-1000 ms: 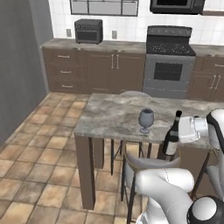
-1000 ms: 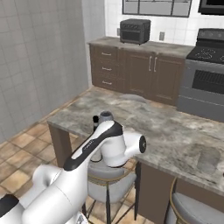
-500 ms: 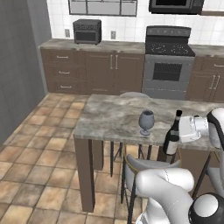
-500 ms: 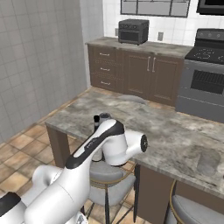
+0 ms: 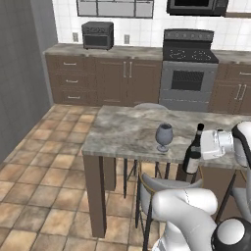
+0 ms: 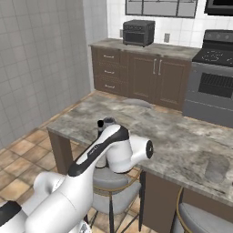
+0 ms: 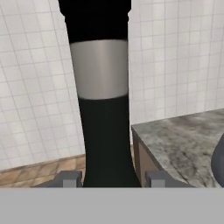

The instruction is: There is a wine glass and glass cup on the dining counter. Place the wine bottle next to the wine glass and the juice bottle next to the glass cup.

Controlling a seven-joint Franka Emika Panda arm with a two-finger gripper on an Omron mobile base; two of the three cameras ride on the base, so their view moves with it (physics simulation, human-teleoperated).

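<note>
Rendered kitchen with dark brown cabinets behind; in front of you is the long grey-beige marbled dining counter point(image 5: 132, 132) on dark wood supports.

The white arm reaches in from the right, at the counter's near edge.

The tall slim green-black wine bottle point(image 5: 193, 151) with its pale label is held upright in the air, long axis vertical, in front of that near edge. It is near the stemmed grey-blue wine glass point(image 5: 164, 137), on its right in the left base view, not touching it.

The gripper point(image 7: 108, 178) is closed high on the bottle. In the hand view one fingertip sits on each side of the dark glass, below the pale label band.

The bottle lies straight between the fingers, so the coming move is probably raising it and carrying it over the counter.

The base is not on the stone.
</note>
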